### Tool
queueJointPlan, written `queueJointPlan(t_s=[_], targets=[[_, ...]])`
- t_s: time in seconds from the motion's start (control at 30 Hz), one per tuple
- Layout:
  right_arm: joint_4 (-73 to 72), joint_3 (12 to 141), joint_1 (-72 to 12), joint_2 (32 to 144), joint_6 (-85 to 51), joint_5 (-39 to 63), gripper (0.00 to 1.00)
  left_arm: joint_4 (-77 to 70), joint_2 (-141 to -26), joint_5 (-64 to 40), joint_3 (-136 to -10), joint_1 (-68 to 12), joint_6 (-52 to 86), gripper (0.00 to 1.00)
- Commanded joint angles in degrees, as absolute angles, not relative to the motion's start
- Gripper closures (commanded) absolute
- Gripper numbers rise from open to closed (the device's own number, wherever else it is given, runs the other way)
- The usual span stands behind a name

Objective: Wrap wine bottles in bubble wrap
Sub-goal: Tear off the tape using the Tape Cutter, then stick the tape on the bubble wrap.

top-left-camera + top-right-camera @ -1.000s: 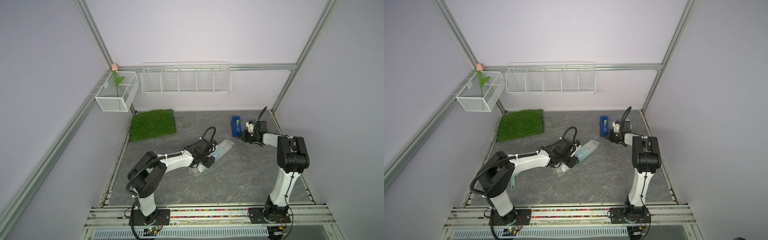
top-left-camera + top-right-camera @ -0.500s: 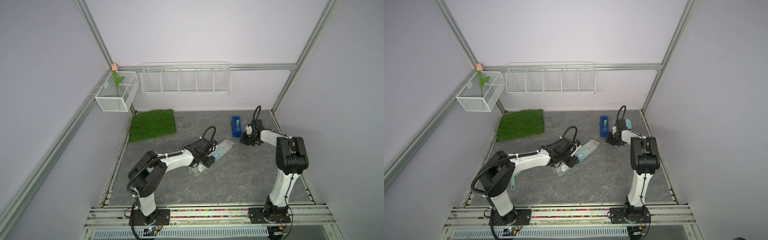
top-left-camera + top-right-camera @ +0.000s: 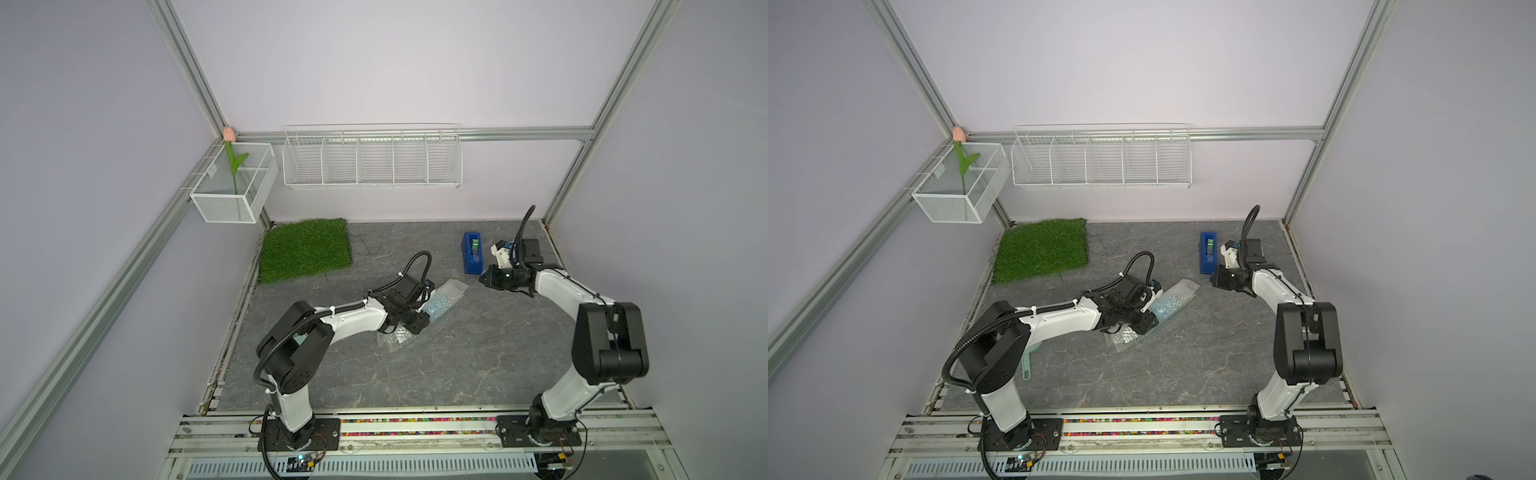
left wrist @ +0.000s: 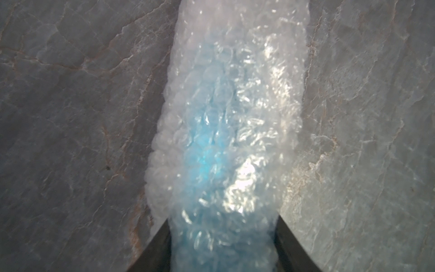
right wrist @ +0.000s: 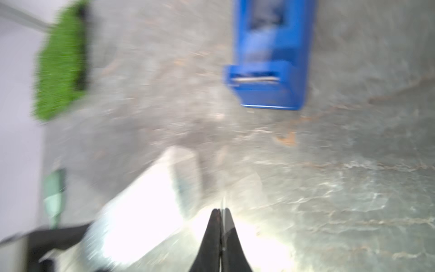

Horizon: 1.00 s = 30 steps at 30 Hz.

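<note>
Left wrist view is showing left gripper (image 4: 223,219) clamping bubble wrap (image 4: 235,94) around blue bottle (image 4: 207,153), lying ahead on grey marbled tabletop (image 4: 70,117); right gripper (image 5: 220,209), pinched shut, is hovering beside tape dispenser (image 5: 270,58), lavender walls (image 3: 374,62) enclosing.

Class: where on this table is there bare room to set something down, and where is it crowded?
Widest: the table between the wrapped bottle and the front rail. Smaller: between the grass mat and the tape dispenser. Crowded: around the left end effector gripping the bottle, and the right end effector by the dispenser.
</note>
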<state>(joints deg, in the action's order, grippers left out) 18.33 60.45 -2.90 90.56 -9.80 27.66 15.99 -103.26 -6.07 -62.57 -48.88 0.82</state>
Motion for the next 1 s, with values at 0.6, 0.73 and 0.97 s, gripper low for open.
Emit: queueJointPlan(t_s=[0.6,0.73,0.97], targets=[[14.85,45.09,-19.23,82.75,2.13,51.27,0.93,29.29,-109.62,-10.55,-61.61,-48.17,-2.1,0.5],[16.66,47.44,-20.49,87.54,4.27,51.43,0.93,29.27,-109.8,-10.73,-61.7,-48.16,-2.09,0.5],[15.67,49.97,-21.14,92.6,6.66,51.89,0.93,29.47,-110.04,-10.92,-61.83,-48.16,-2.1,0.5]])
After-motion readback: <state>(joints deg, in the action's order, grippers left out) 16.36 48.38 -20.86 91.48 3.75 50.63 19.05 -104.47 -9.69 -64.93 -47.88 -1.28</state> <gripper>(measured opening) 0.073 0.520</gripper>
